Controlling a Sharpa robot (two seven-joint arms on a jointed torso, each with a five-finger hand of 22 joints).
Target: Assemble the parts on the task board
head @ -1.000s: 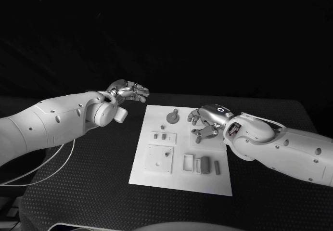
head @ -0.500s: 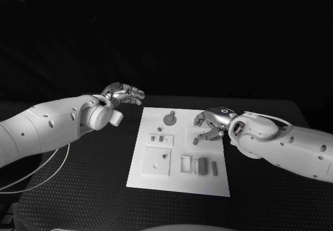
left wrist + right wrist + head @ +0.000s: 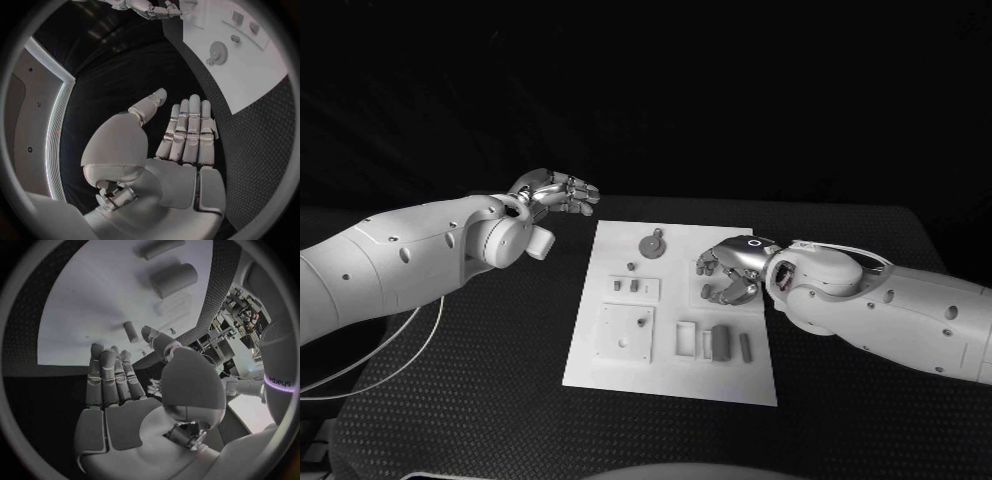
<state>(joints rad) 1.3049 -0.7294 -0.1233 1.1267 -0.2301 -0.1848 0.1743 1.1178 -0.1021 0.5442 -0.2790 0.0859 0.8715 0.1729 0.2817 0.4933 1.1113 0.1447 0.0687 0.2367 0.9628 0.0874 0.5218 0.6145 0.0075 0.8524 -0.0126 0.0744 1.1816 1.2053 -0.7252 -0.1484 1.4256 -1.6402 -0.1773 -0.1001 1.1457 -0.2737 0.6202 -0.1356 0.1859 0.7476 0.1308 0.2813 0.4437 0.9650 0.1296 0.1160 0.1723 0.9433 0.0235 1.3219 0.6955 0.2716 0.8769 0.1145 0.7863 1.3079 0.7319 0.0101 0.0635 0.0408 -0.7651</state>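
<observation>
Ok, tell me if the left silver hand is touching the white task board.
Apart. In the left wrist view, the left hand lies open over black table, with dark mat showing between it and the task board.

The desk (image 3: 473,400) wears a black mat with a rough, dimpled weave. The task board (image 3: 678,375) is smooth, matt white. Both arms have glossy white plastic shells; the left hand (image 3: 560,192) and right hand (image 3: 733,268) look like polished silver metal.

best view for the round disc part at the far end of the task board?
Head view: the round disc part lies unobstructed on the task board, with its neighbours visible. The left wrist view shows it clearly too, but fisheye-bent near the rim. I can't pick it out in the right wrist view.
</observation>
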